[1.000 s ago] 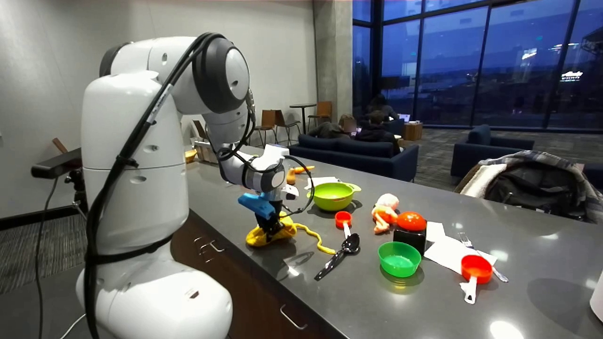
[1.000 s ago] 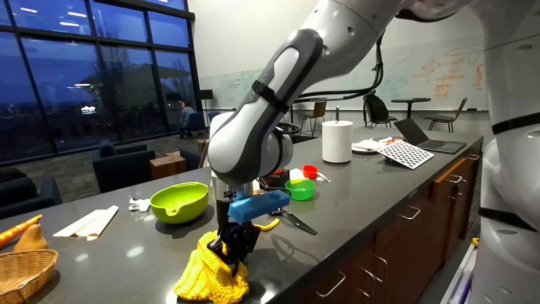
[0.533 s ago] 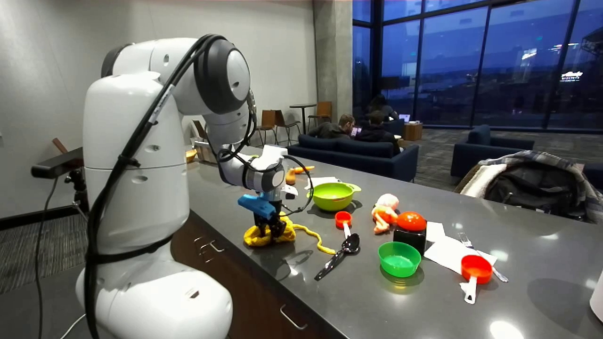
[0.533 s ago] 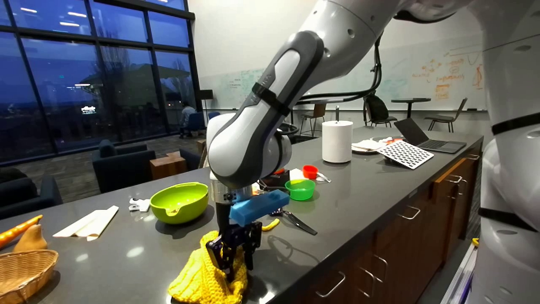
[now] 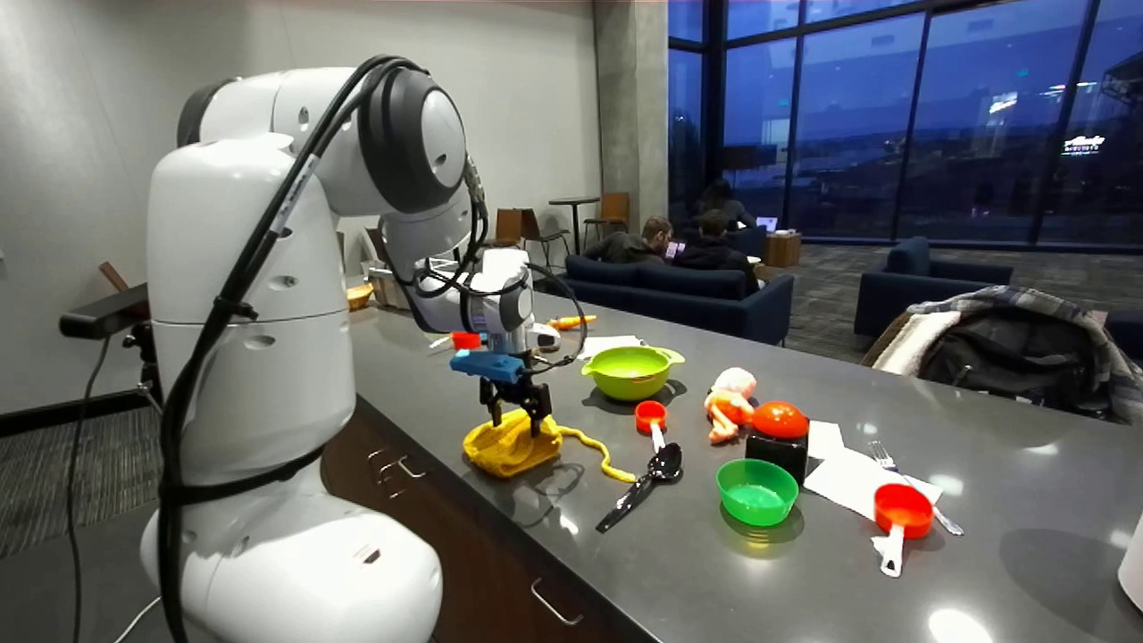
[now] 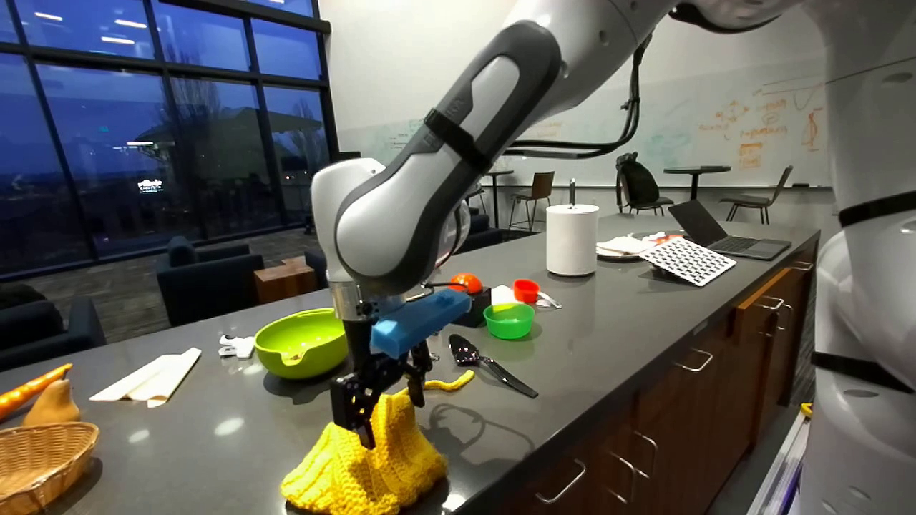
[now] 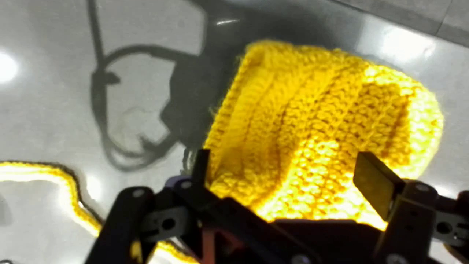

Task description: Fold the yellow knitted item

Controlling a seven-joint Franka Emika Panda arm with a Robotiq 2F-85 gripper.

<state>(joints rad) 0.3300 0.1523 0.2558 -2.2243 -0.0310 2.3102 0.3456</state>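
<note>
Jaws: spread wide apart and pointing down, gripping nothing.
Black fingertips [image 7: 375, 183]: one on each side of a big gap in the wrist view.
Long bright blue block [image 6: 426, 322]: fixed just above the fingertips.
Bright yellow knitted cloth [image 5: 509, 446]: right under the jaws, lying on the shiny dark grey worktop [image 5: 804, 589], near the edge over the drawers. It is lumpy and goes up in a hump. I cannot tell if a fingertip touches it.
Thin yellow yarn cord [image 5: 602, 450]: runs from the cloth and curls along to just beside a shiny black spoon [image 5: 665, 463].
Small round red cup with a white handle [image 5: 650, 414]: just beside the spoon.
Shiny lime-green bowl [image 5: 631, 379]: near the cloth, farther in from the drawer edge.
Round green plastic cup [image 5: 756, 502]: just beside a small black box [image 5: 775, 457] with a shiny orange-red round thing [image 5: 780, 420] on top.
Tan woven basket [image 6: 43, 458]: in an exterior view, near a long orange carrot [image 6: 32, 390].
Tall white paper roll [image 6: 572, 241]: upright, well apart from the cloth.
Open grey laptop [image 6: 741, 239]: past the roll.
</note>
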